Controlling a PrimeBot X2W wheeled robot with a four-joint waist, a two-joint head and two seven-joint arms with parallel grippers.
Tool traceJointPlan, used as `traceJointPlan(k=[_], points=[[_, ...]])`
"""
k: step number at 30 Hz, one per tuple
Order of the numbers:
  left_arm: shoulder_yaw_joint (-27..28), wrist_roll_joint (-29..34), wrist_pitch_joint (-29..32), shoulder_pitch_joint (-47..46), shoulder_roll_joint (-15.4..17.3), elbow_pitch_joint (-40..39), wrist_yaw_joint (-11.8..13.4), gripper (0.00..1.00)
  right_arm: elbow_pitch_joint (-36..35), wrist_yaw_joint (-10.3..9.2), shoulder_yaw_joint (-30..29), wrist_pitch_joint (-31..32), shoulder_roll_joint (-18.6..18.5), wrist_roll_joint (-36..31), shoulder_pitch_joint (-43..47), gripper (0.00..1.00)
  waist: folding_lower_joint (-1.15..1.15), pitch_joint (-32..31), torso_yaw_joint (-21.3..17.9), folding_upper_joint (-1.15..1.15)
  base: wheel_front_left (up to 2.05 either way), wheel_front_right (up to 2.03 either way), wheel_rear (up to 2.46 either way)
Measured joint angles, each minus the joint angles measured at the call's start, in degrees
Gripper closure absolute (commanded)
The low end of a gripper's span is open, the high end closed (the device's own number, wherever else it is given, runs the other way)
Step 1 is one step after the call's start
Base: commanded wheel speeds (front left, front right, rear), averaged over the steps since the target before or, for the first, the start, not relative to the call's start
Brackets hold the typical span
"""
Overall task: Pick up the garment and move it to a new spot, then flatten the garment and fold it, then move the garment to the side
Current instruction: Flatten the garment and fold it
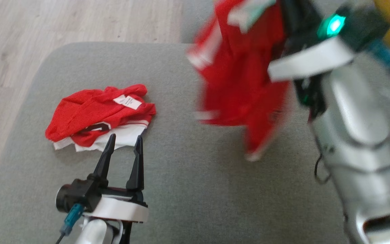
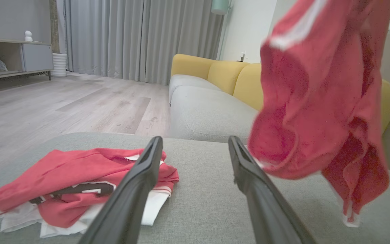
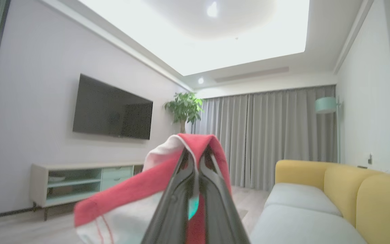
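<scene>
High over the right side of the grey cushion [image 1: 198,196], the garment [image 1: 242,67] hangs bunched and blurred. Its lowest hem is close to the surface; whether it touches I cannot tell. The right gripper [image 3: 195,152] carries it: the fingers [image 3: 178,189] are clenched on a red-and-white edge that drapes over their tips.

I judge the pick-up done and the carry to a new spot in hand. Laying it down, flattening, folding and moving it aside are all left.

The left gripper [image 1: 125,136] sits low over the cushion, fingers spread and empty, well apart from the garment. Its tips are just beside a folded red-and-white pile [image 1: 90,112].
</scene>
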Motion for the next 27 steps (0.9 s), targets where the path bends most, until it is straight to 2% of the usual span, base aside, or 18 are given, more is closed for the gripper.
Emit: traceJointPlan(k=[4, 10, 12, 13, 14, 15, 18, 21, 27], points=[[0.4, 0.2, 0.0, 1.2, 0.0, -0.2, 0.0, 0.0, 0.4, 0.0, -3.3, 0.6, -0.1, 2.5, -5.0, 1.0, 0.0, -0.8, -1.6, 0.0, 0.0, 0.0, 0.0], [1.0, 0.6, 0.0, 1.7, -0.1, -1.4, 0.0, 0.0, 3.9, 0.0, -12.0, 5.3, -0.4, 1.8, -4.5, 1.0, 0.0, 0.0, -3.7, 0.0, 0.0, 0.0, 0.0], [1.3, 1.0, 0.0, 1.6, -0.1, -1.5, -0.1, 0.0, 6.8, 0.0, -14.2, 7.1, -3.3, 0.9, -3.1, 1.0, 0.01, 0.7, -4.3, 0.0, 0.0, 0.0, 0.0], [1.3, 1.0, 0.0, 1.6, -0.2, -1.5, -0.3, 0.0, 9.3, 0.0, -15.6, 8.1, -5.2, 0.0, -2.1, 0.56, 0.01, 1.2, -4.6, 0.0, 0.0, 0.0, 0.0], [1.2, 1.0, 0.0, 1.5, -0.2, -1.4, -0.5, 0.0, 12.1, 0.0, -17.3, 8.6, -7.0, -1.3, -1.1, 0.0, 0.01, 1.7, -4.8, 0.0, 0.0, 0.0, 0.0], [1.0, 1.2, 0.0, 1.0, -0.4, -1.2, -1.0, 0.0, 18.1, 0.0, -20.1, 9.8, -10.6, -5.1, 1.1, 0.0, 0.01, 2.7, -5.1, 0.0, 0.0, 0.0, 0.0], [1.0, 1.6, 0.0, -0.1, -0.9, -1.2, -1.3, 0.0, 24.4, 0.0, -26.2, 10.5, -12.7, -10.6, 2.7, 0.0, 0.01, 4.1, -5.2, 0.0, 0.0, 0.0, 0.0], [1.0, 1.6, 0.0, -0.9, -1.1, -0.9, -1.5, 0.0, 26.3, 0.0, -30.0, 9.4, -11.6, -13.3, 1.8, 0.0, 0.02, 4.9, -5.1, 0.0, 0.0, 0.0, 0.0], [1.2, 2.0, 0.0, -0.9, -1.2, 0.0, -2.0, 0.0, 26.9, 0.0, -32.9, 4.7, -8.1, -17.1, 1.0, 0.0, 0.01, 4.5, -4.7, 0.0, 0.0, 0.0, 0.0]])
